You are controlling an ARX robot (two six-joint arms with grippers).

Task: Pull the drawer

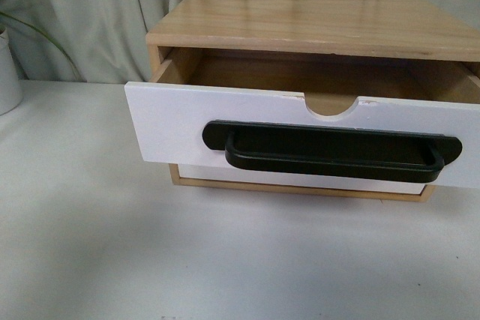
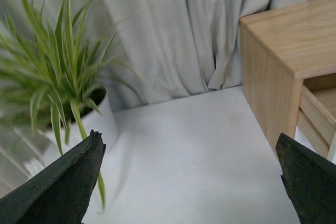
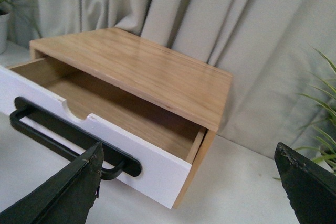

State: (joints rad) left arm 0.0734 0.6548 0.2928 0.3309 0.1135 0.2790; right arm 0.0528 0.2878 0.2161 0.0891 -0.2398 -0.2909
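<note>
The drawer (image 1: 180,129), white-fronted with a long black bar handle (image 1: 330,151) and a half-round notch, stands pulled out of the light wood cabinet (image 1: 315,20); its inside shows bare wood. The right wrist view shows the drawer (image 3: 152,163) from its right corner, handle (image 3: 63,137) included. My right gripper (image 3: 189,182) is open, off that corner and apart from the drawer, with nothing between its fingers. My left gripper (image 2: 191,182) is open over bare table left of the cabinet (image 2: 273,66). Neither arm shows in the front view.
A plain white drawer front (image 1: 300,179) sits below the pulled one. A potted plant (image 2: 58,87) in a white pot stands left of the cabinet, another plant (image 3: 325,129) to its right. Grey curtains (image 1: 90,13) hang behind. White table (image 1: 150,260) lies in front.
</note>
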